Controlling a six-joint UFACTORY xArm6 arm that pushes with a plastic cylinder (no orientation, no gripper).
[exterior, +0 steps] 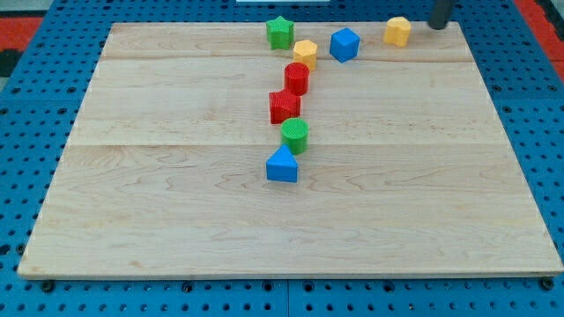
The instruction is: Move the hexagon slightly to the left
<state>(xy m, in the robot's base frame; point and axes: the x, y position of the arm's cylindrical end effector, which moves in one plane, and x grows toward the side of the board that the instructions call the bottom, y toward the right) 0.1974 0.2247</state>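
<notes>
A: What sits nearest the worktop's (132, 246) bottom edge?

B: A blue triangular block (282, 165), around the middle of the board. Touching it from above is a green cylinder (295, 136).

A: And beyond those?

B: A red star-shaped block (284, 106), then a red cylinder (297, 78), the four making a line that climbs toward the top edge. Just past them is the yellow hexagon.

A: Along the top edge?

B: A green star-shaped block (279, 33) at the middle, a blue cube (345, 44) to its right, and a yellow heart-shaped block further toward the top right corner.

A: Where is my tip (437, 25)?

B: At the top edge, just right of the yellow heart-shaped block, close but apart from it. There is no gripper here, only the dark rod, so nothing opens or closes.
</notes>
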